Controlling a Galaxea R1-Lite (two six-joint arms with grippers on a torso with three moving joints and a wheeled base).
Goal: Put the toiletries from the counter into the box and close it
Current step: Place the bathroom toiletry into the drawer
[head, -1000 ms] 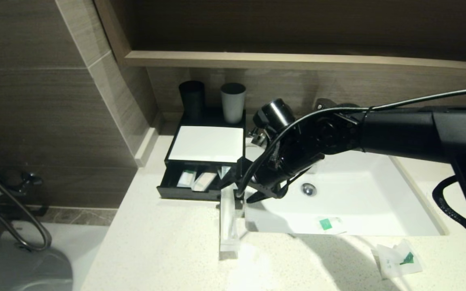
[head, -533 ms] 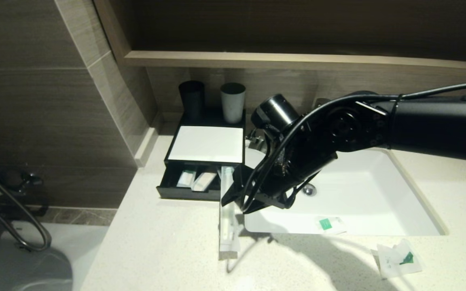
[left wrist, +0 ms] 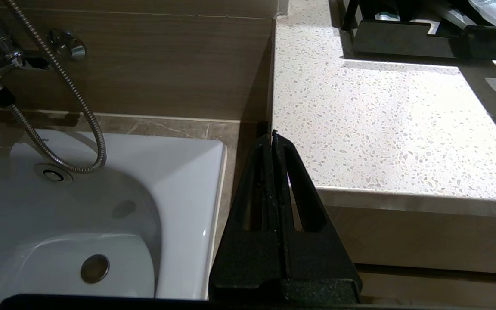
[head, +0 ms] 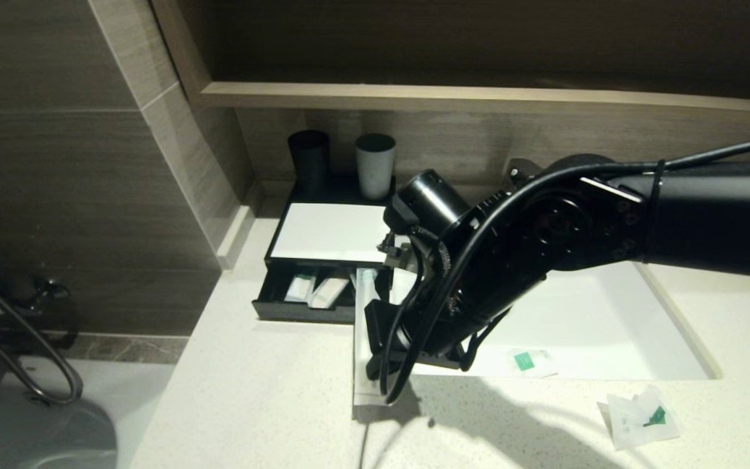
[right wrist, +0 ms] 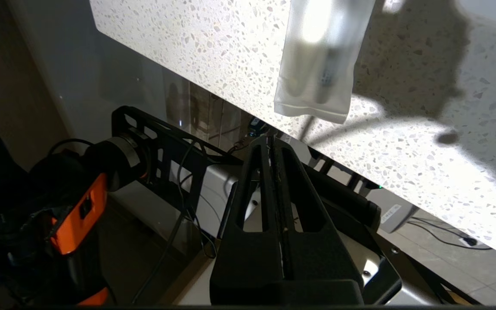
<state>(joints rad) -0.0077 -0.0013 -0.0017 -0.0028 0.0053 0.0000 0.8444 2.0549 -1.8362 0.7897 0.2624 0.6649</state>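
Pale speckled stone runs across the front, and on this counter (head: pixel 251 404) the squarish packet (head: pixel 638 417) lies untouched near the front edge on the right. Over to the left, the right hand (right wrist: pixel 272 138) has swung from the drawer towards the near end of the long packet (head: pixel 361 371). On the way its fingers went from wide apart to pressed flat together with nothing between them. The tips sit just off the packet's near end, which rests on the stone. I judge it is about to nudge the packet rather than lift it.

The packet's far end pokes into the open drawer (head: pixel 297 309) of the box (head: pixel 333 231), where two packets (head: pixel 315 288) already lie. Another green-marked packet (head: pixel 531 360) waits at the basin's near rim.

The left hand (left wrist: pixel 272 135) hangs closed and empty beside the counter's end.
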